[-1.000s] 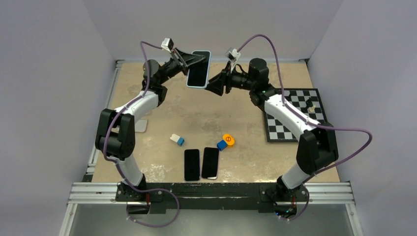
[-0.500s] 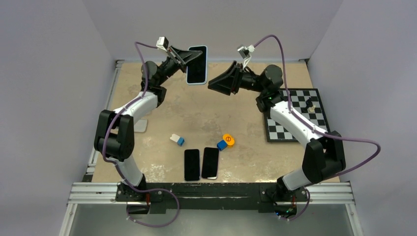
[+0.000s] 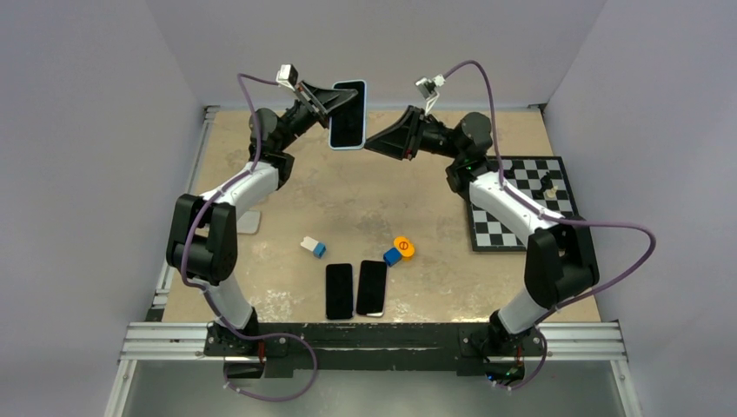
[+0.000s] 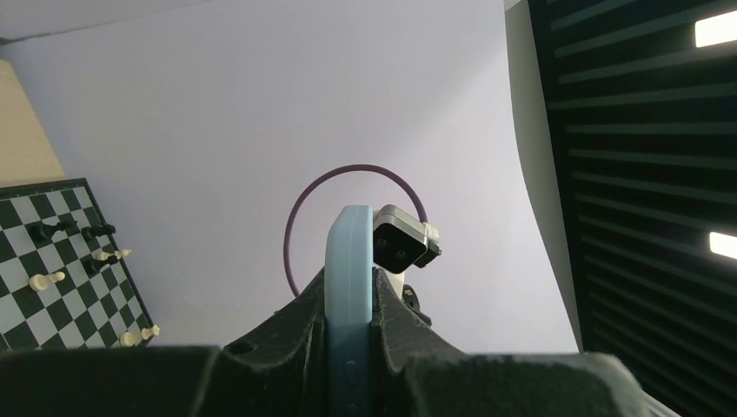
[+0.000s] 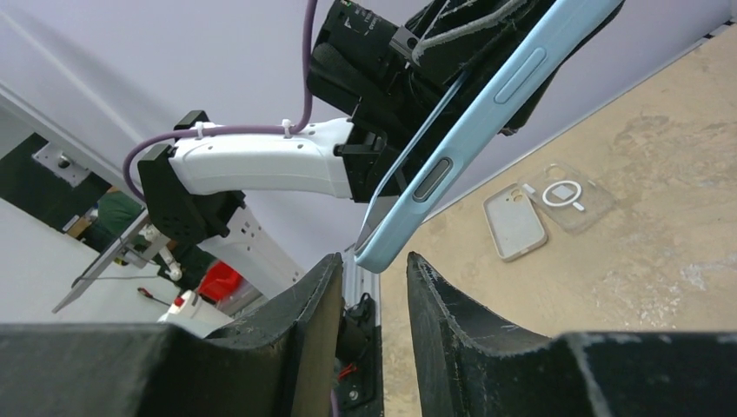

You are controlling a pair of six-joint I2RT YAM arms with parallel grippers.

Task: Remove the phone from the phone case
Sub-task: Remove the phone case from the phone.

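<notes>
The phone in its light blue case (image 3: 348, 115) is held up in the air at the back middle, screen towards the top camera. My left gripper (image 3: 327, 102) is shut on the case's left part; the left wrist view shows its fingers clamped on the case's edge (image 4: 349, 287). My right gripper (image 3: 374, 144) is open, its tips by the case's lower right corner. In the right wrist view the case (image 5: 487, 104) slants down and its bottom corner sits just at the gap of the right gripper (image 5: 374, 265), not clamped.
Two black phones (image 3: 339, 290) (image 3: 371, 287) lie near the front middle. A blue-white block (image 3: 313, 248), a blue block (image 3: 392, 255) and an orange disc (image 3: 404, 247) lie beside them. A chessboard (image 3: 521, 201) is on the right. Empty cases (image 5: 514, 221) (image 5: 569, 195) lie at the left.
My left gripper lifted the cased phone a little and now holds still. My right gripper moved up, its open tips now at the case's lower corner.
</notes>
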